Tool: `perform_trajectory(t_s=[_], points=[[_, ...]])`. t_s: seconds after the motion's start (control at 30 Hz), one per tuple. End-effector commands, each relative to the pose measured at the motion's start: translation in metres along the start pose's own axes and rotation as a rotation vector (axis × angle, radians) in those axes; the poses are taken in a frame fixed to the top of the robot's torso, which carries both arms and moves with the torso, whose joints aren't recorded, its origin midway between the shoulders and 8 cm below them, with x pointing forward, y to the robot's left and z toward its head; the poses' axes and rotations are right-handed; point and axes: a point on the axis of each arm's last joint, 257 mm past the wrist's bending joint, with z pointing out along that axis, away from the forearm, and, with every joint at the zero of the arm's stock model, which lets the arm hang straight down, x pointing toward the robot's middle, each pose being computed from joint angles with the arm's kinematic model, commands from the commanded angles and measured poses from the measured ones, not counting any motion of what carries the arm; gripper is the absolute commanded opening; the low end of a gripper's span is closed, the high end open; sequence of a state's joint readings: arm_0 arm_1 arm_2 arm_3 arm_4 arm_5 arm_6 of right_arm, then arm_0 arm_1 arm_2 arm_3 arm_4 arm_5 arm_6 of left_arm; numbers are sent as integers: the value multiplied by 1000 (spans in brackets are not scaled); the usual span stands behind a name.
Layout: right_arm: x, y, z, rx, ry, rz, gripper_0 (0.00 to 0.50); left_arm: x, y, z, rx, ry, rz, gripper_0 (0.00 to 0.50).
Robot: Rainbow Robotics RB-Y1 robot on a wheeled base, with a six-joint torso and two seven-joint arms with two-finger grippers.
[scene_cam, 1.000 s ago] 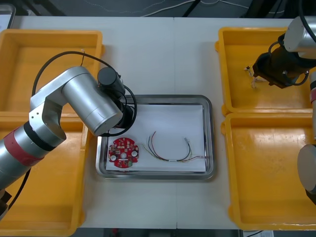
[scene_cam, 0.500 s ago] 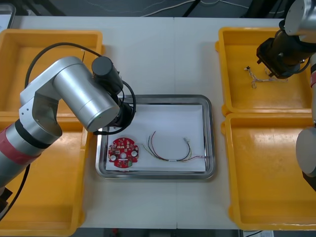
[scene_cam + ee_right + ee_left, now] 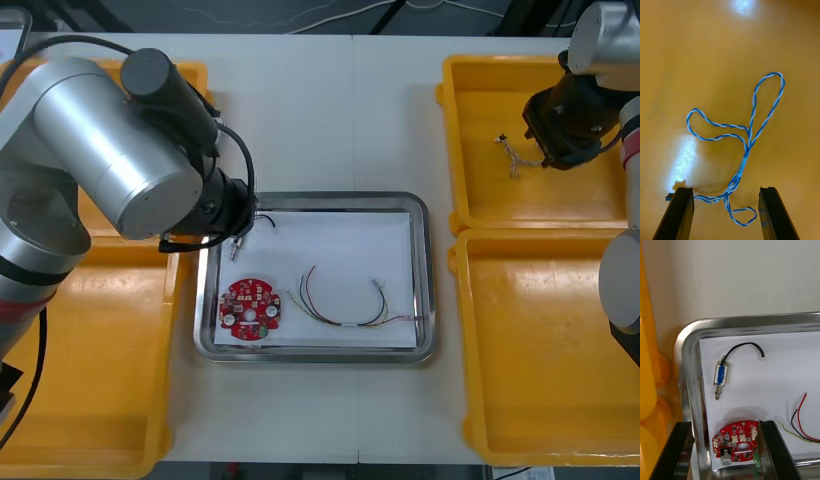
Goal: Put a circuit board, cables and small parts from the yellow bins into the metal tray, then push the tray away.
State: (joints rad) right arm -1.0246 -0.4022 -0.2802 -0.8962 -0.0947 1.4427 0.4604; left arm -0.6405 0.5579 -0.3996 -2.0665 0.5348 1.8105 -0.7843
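The metal tray (image 3: 424,215) with white paper inside sits mid-table. In it lie a round red circuit board (image 3: 250,308), a red and yellow cable (image 3: 345,306) and a small metal part (image 3: 239,243) with a black lead. My left gripper (image 3: 725,424) hangs open above the tray's left end, with the circuit board (image 3: 737,442) between its fingers (image 3: 678,450) below and the blue-bodied small metal part (image 3: 720,375) farther out. My right gripper (image 3: 725,191) is open over the far right yellow bin (image 3: 470,205), straddling a twisted blue and white cable (image 3: 747,148).
The near right bin (image 3: 540,350) and near left bin (image 3: 90,400) flank the tray. My left arm (image 3: 120,150) covers much of the far left bin. The twisted cable (image 3: 512,156) lies at the far right bin's left side. Bare table lies beyond the tray.
My left arm has lifted straight up, uncovering the small metal part with its black lead in the tray. My right gripper shifted slightly over the far right bin.
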Motion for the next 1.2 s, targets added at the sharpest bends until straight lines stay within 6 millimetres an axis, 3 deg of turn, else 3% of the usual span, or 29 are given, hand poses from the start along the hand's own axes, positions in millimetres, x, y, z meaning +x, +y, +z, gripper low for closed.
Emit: perform_trajectory(t_s=[0.03, 0.17, 0.57, 1.2], points=[[3, 28, -16, -41, 6, 90, 500, -33, 7, -32, 24, -71, -70, 500], [6, 27, -12, -29, 8, 124, 500, -47, 17, -41, 23, -97, -57, 500], [1, 32, -5, -61, -2, 167, 500, -83, 72, -51, -27, -109, 32, 500], [7, 18, 10, -26, 20, 183, 500, -134, 143, -23, -109, -137, 160, 500]])
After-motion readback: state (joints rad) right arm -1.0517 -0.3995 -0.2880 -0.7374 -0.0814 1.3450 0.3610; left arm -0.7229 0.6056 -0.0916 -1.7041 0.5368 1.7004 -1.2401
